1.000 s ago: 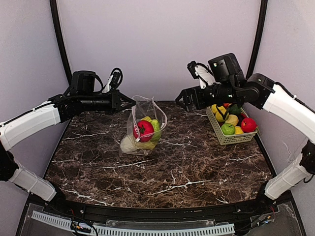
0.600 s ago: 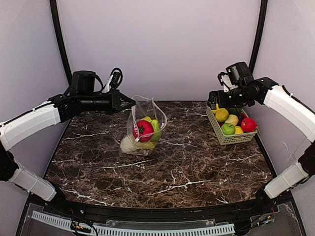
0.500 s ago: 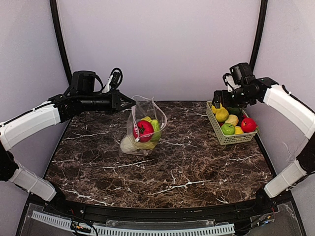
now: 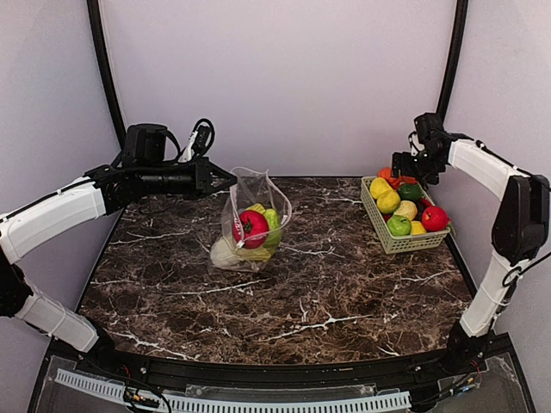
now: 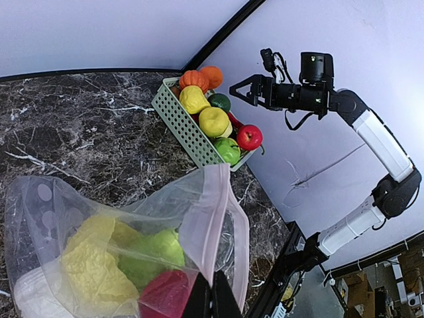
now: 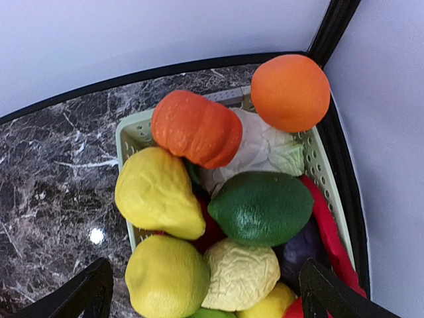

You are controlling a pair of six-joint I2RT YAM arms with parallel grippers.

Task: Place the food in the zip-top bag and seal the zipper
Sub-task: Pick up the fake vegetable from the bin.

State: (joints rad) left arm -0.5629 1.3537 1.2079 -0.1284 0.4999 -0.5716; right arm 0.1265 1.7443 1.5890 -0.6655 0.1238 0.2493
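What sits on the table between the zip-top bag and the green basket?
Nothing: only bare marble tabletop separates the zip-top bag from the basket, seen in the top view.

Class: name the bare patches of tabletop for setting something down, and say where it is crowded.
Bare: the marble between the zip-top bag and the green basket, and the wide near strip before both. Crowded: the basket, heaped with fruit.

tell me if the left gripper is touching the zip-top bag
Touching. The left wrist view shows the left gripper, jaws shut, pinching the pink zipper edge of the zip-top bag.
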